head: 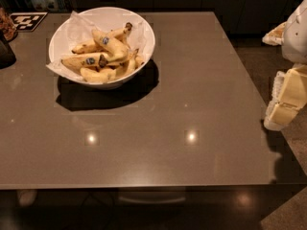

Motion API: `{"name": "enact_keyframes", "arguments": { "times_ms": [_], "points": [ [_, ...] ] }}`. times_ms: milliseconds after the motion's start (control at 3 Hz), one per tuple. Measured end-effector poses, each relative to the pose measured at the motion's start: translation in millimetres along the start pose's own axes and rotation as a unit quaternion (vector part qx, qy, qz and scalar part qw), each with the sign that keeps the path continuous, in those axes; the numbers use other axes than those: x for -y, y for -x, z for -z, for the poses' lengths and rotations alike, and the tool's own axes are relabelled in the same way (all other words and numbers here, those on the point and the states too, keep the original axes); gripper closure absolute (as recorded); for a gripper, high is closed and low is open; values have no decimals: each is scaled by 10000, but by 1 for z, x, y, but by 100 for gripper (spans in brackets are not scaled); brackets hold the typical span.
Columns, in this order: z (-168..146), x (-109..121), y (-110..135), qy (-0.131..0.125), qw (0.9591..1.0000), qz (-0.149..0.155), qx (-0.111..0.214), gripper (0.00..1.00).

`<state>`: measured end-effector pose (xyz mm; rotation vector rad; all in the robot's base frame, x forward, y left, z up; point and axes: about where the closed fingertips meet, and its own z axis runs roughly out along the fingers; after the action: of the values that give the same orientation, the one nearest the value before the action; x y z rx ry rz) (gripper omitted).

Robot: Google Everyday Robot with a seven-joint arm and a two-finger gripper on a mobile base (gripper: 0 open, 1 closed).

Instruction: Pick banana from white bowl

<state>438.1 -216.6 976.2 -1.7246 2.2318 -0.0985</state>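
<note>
Gripper [282, 110] off counter [201, 90] edge, jaws wide open; bananas [103, 56] heaped in white bowl [149, 32] well away from jaws, so we risk grabbing 2 or snagging paper [73, 24].

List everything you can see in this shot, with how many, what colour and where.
table: one, glossy grey-brown, fills most of the view
white bowl: one, white, on the table's far left part
paper lining: one, crinkled white, inside the bowl, poking over the rim
bananas: several, exact count unclear, yellow with brown spots, piled in the bowl; two show blue stickers
marker tag: one, black and white, far left corner of the table
dark object: one, black, cut off at the left edge
robot arm: one, white, right edge
claw: one, cream, right edge beside the table, far from the bowl
</note>
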Motion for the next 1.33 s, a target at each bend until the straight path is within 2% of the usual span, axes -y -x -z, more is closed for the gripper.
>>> {"name": "enact_keyframes", "arguments": {
  "times_ms": [333, 667, 1000, 1333],
  "points": [
    [0, 0, 0, 0, 10000, 0, 0, 0],
    [1, 1, 6, -200, 9996, -68, -186, 0],
    [3, 11, 31, -314, 9980, -199, -517, 0],
    [4, 24, 76, -379, 9971, -79, -662, 0]
  ]
}}
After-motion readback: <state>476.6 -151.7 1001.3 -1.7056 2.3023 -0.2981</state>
